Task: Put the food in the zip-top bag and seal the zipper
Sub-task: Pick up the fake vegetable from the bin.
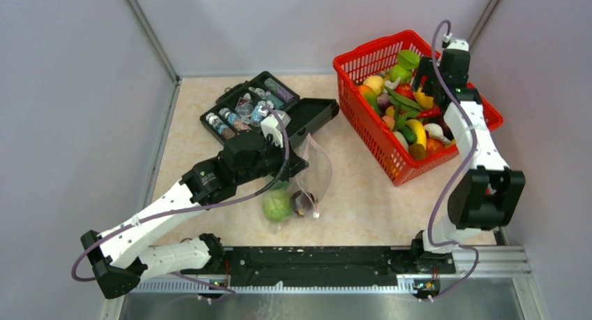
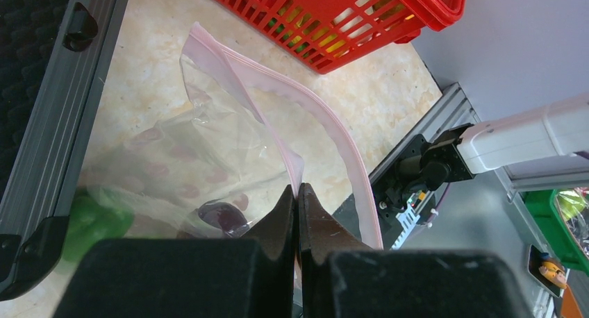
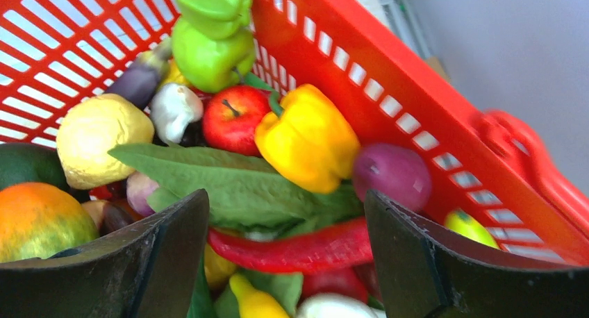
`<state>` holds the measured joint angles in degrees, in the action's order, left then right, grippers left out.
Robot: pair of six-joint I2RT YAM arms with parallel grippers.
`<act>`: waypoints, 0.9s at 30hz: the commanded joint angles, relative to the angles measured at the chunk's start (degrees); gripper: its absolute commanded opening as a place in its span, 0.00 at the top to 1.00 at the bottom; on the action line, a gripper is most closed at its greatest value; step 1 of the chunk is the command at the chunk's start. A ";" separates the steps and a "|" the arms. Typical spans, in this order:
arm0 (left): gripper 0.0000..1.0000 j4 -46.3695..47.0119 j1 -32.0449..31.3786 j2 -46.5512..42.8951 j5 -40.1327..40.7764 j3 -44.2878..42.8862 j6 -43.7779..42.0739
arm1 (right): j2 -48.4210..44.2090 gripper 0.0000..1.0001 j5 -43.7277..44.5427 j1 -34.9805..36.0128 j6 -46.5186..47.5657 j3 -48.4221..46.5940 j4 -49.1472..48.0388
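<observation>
Bag [image 1: 315,172] is lying mid-table, my left gripper [image 2: 297,201] pinching its rim to hold it open; my right gripper [image 3: 285,241] is hovering spread over the pepper [image 3: 309,137], basket [image 3: 389,89] at two o'clock

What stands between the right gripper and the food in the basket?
Nothing visible does. The right gripper is open over the basket, which has no lid. The pepper and the leaf lie uncovered just beyond its fingertips.
</observation>
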<state>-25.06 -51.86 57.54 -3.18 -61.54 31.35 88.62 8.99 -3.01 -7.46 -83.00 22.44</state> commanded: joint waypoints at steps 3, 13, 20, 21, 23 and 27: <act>1.00 1.57 -0.09 -0.40 -0.13 -0.13 -0.86 | 11.68 0.20 4.75 0.53 0.29 -12.16 0.97; 1.00 1.64 -0.09 -0.24 0.36 -0.33 -0.83 | 24.23 0.12 18.04 2.03 0.42 -11.92 -1.12; 1.00 0.97 -0.13 0.10 0.23 -0.61 -0.68 | 25.19 0.35 14.64 2.22 -0.28 -11.64 -0.12; 1.00 1.02 -0.09 0.10 0.35 -0.58 -0.67 | 24.19 0.38 13.67 2.22 -0.47 -10.51 -0.96; 1.00 1.05 -0.09 0.12 0.39 -0.66 -0.66 | 22.16 0.45 12.29 2.21 -0.77 -8.33 -2.17; 1.00 0.93 -0.13 0.29 0.12 -0.62 -0.51 | 16.50 0.52 8.18 2.21 -2.01 -5.32 -4.15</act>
<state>-25.10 -51.86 57.80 -3.14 -61.54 31.35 111.07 23.33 -0.67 -8.12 -91.70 17.56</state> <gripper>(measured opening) 0.002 0.682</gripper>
